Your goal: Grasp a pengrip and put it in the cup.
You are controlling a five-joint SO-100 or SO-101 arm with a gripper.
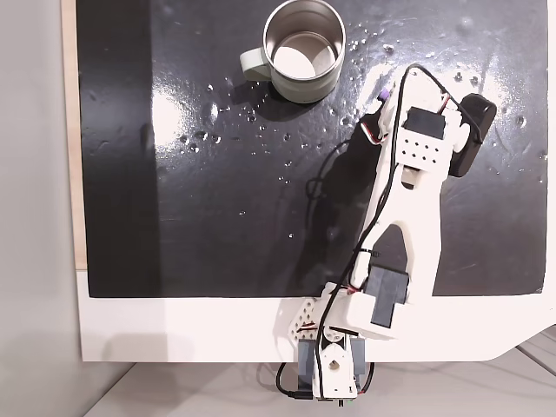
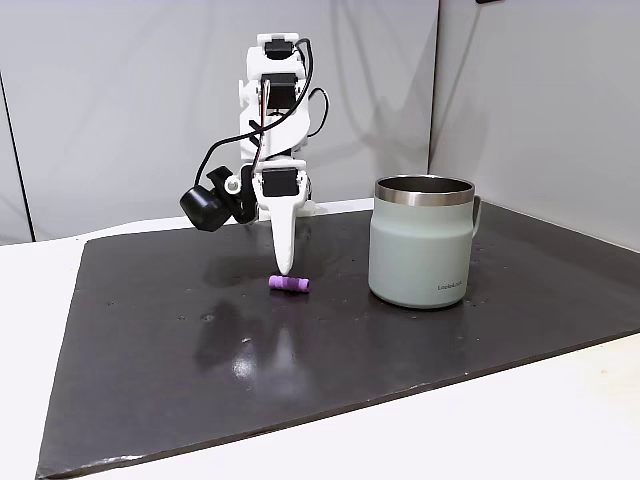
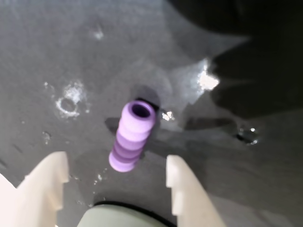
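1. My gripper [image 3: 116, 182] is spread open, tips low over the black mat [image 2: 150, 380]; nothing held. In the wrist view the two pale fingertips [image 3: 47, 177] stand either side of the near end of the pengrip [image 3: 131, 136].
2. Pengrip lies on its side on the mat, apart from the cup [image 2: 420, 243] — in a fixed view it shows just under the fingertips [image 2: 288, 284]. From above, the cup [image 1: 301, 50] stands near the mat's far edge.
3. Handling, judged: ribbed, hollow, soft-looking tube — very light, likely to squash and to roll sideways if nudged.
4. Hold: across the ribbed middle, jaws square to its length; the ribs should give grip. Close gently.
5. Risk: one fingertip touching first and flicking it away.
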